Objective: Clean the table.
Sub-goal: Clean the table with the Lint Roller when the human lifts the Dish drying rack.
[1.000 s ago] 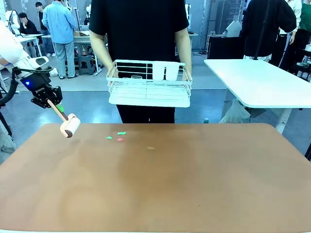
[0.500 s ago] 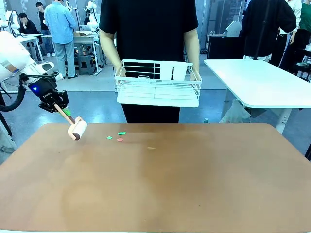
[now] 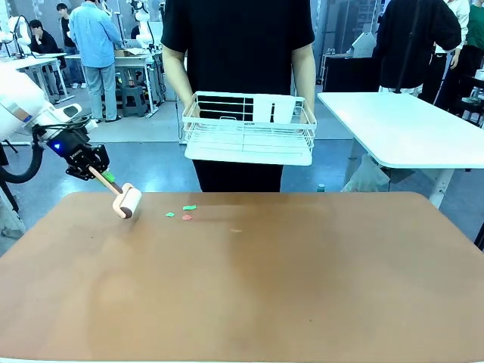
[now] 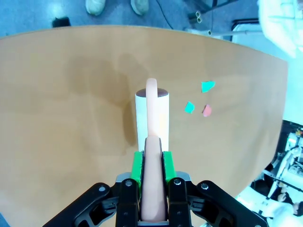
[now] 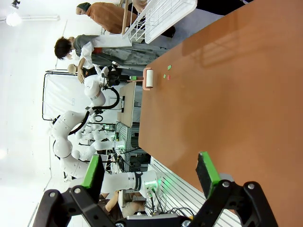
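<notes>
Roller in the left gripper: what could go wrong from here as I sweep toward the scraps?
1. The scraps lie near the table's far edge; the roller might flick them off instead of lifting them.
2. The person's rack hangs just beyond them, so the left gripper could come close to it.
3. A faint speck farther right may be missed.

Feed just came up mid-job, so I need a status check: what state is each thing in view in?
left gripper: fingers shut on the lint roller's handle.
lint roller: tilted, head down at the table's far left; contact unclear.
right gripper: open, empty.
paper scraps: three, loose on the table beside the roller.
wire rack: held level off the table by the person.
table: not yet clean.
</notes>
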`<action>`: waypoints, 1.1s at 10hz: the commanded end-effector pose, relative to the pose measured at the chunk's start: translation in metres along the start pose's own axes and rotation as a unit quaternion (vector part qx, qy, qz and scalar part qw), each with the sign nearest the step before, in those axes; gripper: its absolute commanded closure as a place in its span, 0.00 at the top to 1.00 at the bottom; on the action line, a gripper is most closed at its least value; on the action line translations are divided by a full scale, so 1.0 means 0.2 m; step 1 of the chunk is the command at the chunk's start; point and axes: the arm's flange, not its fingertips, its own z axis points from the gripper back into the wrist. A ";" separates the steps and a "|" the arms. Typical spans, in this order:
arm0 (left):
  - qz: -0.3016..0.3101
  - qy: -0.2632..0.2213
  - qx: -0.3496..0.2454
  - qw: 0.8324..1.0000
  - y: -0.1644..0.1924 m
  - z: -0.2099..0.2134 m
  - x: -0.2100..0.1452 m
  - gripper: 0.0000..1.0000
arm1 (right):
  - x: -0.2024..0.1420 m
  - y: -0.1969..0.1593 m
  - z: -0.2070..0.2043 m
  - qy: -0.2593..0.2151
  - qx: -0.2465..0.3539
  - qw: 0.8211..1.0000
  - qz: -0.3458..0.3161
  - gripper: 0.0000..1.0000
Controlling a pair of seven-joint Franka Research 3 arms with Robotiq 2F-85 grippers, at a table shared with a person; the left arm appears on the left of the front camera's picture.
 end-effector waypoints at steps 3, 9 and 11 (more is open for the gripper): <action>0.010 0.009 -0.065 0.998 0.14 -0.05 0.09 0.21 | 0.00 0.02 0.00 -0.002 0.008 1.000 0.003 1.00; 0.006 0.009 -0.089 0.996 0.09 -0.37 -0.04 0.21 | 0.00 0.02 0.00 -0.002 0.008 1.000 0.003 1.00; 0.004 0.048 -0.095 0.994 0.00 -0.54 -0.02 0.21 | 0.00 0.02 0.00 -0.002 0.008 1.000 0.003 1.00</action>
